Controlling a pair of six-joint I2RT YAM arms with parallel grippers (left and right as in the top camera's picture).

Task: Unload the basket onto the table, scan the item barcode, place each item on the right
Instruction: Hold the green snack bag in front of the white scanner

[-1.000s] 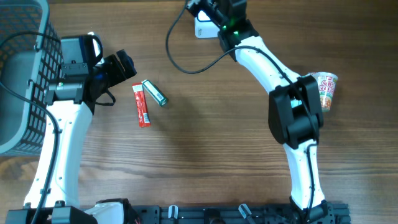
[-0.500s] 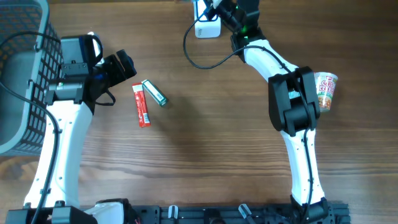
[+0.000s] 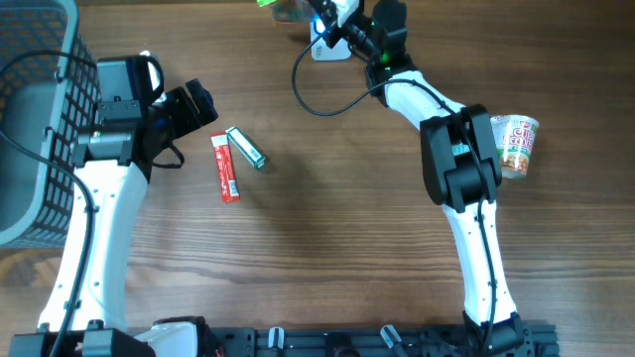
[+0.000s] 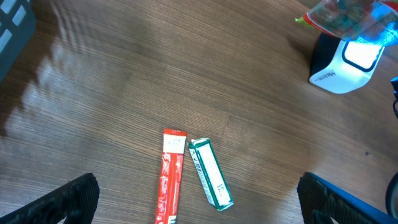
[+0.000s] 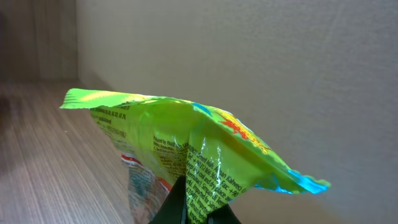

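Bag [image 4: 344,15] beside scanner [image 4: 341,63], cup [image 3: 516,145] far right, basket [image 3: 50,25] far left

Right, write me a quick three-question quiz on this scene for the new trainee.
1. True or false: the left gripper is shut.
2. The right gripper holds: A) a tin can, B) a green snack bag, C) a bottle.
3. Name the two items lying close together on the table in the left wrist view.

Key:
1. False; its fingers stand wide apart.
2. B; it is pinched at the edge and is close to the scanner.
3. The red stick packet and the green box.
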